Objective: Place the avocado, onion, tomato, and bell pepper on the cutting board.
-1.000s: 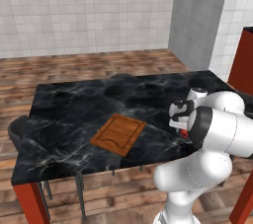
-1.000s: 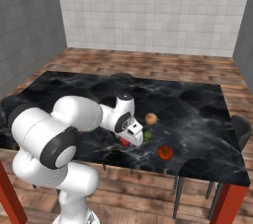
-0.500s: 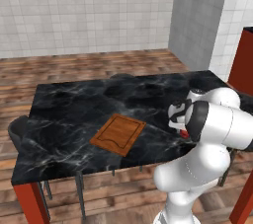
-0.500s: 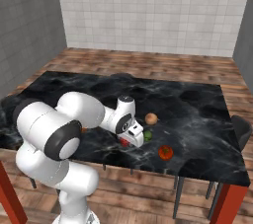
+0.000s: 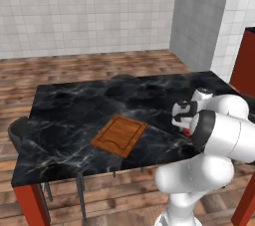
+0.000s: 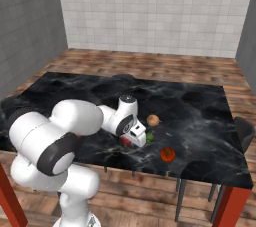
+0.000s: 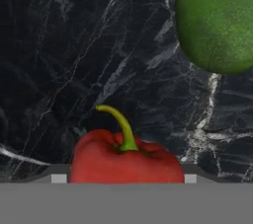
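My gripper (image 6: 132, 138) is low over the near edge of the black marble table (image 6: 200, 111), shut on the red bell pepper (image 7: 126, 161), whose green stem points up between the finger tips in the hand view. The bell pepper (image 6: 126, 142) is now slightly off the table. A green avocado (image 7: 217, 23) lies just beyond it, also seen as the avocado (image 6: 149, 136) right of the hand. The pale onion (image 6: 153, 120) sits further back and the tomato (image 6: 168, 154) near the front edge. The wooden cutting board (image 5: 119, 135) lies to the left of my gripper (image 5: 182, 122).
A dark chair (image 5: 19, 131) stands at the table's left end and another chair (image 6: 245, 130) at its right end in the right base view. A red cabinet (image 5: 247, 58) stands against the right wall. The table edge runs just below the hand.
The jaws have closed from wide open onto the bell pepper. The hand has stayed in about the same place.
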You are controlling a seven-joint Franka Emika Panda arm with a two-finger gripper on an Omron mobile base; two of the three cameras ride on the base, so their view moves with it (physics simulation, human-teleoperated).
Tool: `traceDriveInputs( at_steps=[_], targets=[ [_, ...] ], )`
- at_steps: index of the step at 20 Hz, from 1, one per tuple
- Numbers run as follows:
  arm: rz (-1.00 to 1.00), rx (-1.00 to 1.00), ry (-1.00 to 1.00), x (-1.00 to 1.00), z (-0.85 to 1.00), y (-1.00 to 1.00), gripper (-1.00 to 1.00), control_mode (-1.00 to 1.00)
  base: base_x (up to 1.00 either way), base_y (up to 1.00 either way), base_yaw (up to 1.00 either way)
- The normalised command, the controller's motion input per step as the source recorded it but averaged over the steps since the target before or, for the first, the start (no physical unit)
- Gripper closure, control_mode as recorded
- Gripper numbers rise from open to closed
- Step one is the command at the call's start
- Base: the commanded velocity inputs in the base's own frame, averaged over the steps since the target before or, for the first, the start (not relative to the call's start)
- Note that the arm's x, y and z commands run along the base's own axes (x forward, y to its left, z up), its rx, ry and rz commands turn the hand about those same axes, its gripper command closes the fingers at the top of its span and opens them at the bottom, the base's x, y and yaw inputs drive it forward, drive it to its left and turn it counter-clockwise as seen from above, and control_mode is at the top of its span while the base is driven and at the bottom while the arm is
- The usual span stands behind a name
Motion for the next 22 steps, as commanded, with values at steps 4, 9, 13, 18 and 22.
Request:
traceDriveInputs(
  at_steps=[4, 9, 13, 18, 22],
  targets=[
    [0.03, 0.00, -0.16, -0.22, 0.37, 0.03, 1.00, -1.00, 0.00, 0.00, 0.00],
    [0.08, 0.00, -0.17, -0.25, 0.44, 0.17, 1.00, -1.00, 0.00, 0.00, 0.00],
    [0.10, 0.00, -0.15, -0.17, 0.45, 0.37, 1.00, -1.00, 0.00, 0.00, 0.00],
    [0.12, 0.00, -0.13, -0.09, 0.38, 0.54, 1.00, -1.00, 0.00, 0.00, 0.00],
    [0.15, -0.01, -0.12, -0.04, 0.37, 0.54, 1.00, -1.00, 0.00, 0.00, 0.00]
  ],
)
